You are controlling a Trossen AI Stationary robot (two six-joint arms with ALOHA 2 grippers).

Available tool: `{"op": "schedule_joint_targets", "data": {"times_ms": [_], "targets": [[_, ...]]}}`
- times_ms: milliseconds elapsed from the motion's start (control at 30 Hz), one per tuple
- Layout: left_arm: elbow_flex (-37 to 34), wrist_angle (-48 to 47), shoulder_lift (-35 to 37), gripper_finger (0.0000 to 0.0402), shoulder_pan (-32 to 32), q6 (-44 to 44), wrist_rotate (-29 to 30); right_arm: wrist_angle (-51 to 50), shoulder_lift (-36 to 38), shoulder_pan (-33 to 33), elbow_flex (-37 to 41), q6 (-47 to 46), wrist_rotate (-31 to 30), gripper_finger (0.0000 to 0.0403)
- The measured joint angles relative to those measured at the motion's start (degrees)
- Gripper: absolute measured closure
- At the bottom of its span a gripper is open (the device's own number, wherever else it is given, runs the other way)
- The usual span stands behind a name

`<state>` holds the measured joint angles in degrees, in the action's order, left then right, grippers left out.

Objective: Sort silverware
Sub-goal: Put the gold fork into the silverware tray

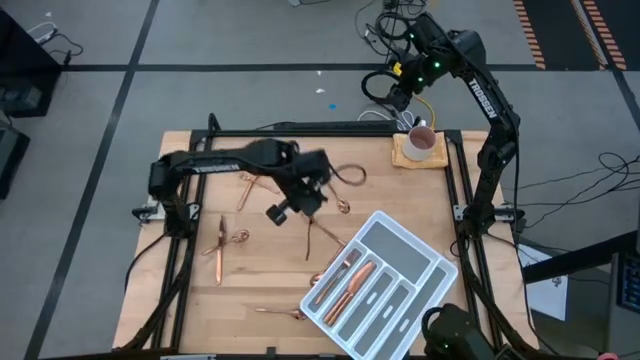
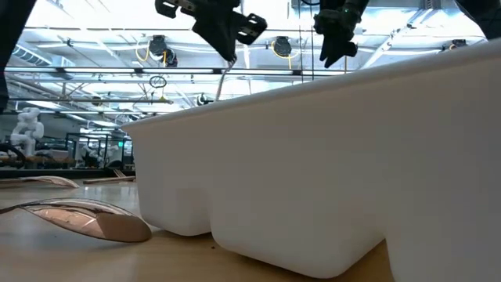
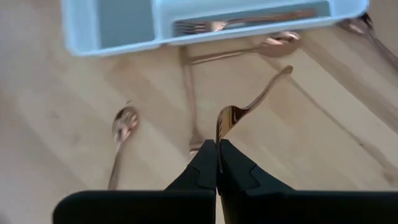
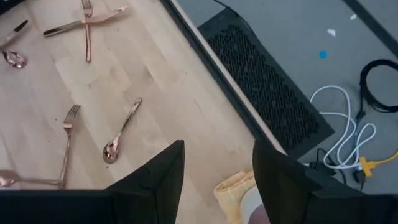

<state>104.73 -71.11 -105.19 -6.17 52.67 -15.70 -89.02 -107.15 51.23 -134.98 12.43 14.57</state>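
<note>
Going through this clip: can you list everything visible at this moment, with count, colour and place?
table: one, light wood, centre of the floor area
tray: one, white, divided, near right part of the table
silverware in tray: at least three, copper, in the tray's long compartments
loose silverware: roughly eight, copper, scattered over the table's left and middle
held utensil: one, copper, above the table's middle
mug: one, white, far right corner
cloth: one, yellow, under the mug
cables: several, black, white and yellow, on the floor beyond the table
left gripper: dark, jaws shut on the held utensil
right gripper: dark, jaws open, raised near the mug
</note>
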Motion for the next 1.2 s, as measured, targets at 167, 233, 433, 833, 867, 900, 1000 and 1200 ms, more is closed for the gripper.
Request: {"op": "schedule_joint_targets", "data": {"times_ms": [167, 233, 433, 833, 867, 900, 1000, 1200], "targets": [[6.22, -3.07, -5.66, 0.0402, 4.57, 0.18, 3.62, -0.93, 0.0, -0.64, 0.0, 1.93, 0.2, 0.0227], [9.59, -4.29, -7.98, 0.0401, 6.05, -0.87, 4.39, -0.93, 0.0, -0.68, 0.0, 3.1, 0.31, 0.0227], [22.79, -9.02, -14.09, 0.0401, 8.83, -3.09, 5.46, -0.54, 0.0, -0.68, 0.0, 3.67, 0.29, 0.0227], [30.27, -10.88, -22.89, 0.0402, 10.49, -8.01, 5.71, 0.01, 0.0, -0.2, 0.0, 3.41, 0.28, 0.0227], [30.27, -10.9, -23.37, 0.0402, 10.72, -8.45, 5.73, 0.01, 0.0, -0.2, 0.0, 3.39, 0.28, 0.0227], [30.27, -10.89, -23.92, 0.0402, 10.83, -8.77, 5.71, 0.01, 0.0, -0.21, 0.0, 3.31, 0.3, 0.0227], [30.23, -10.52, -24.49, 0.0402, 11.56, -8.83, 5.71, 0.02, 0.0, -0.22, 0.0, 3.28, 0.35, 0.0227], [30.27, -9.98, -24.98, 0.0402, 12.91, -8.75, 5.64, 0.4, 0.0, -0.32, 0.0, 3.04, 0.41, 0.0227]]}}
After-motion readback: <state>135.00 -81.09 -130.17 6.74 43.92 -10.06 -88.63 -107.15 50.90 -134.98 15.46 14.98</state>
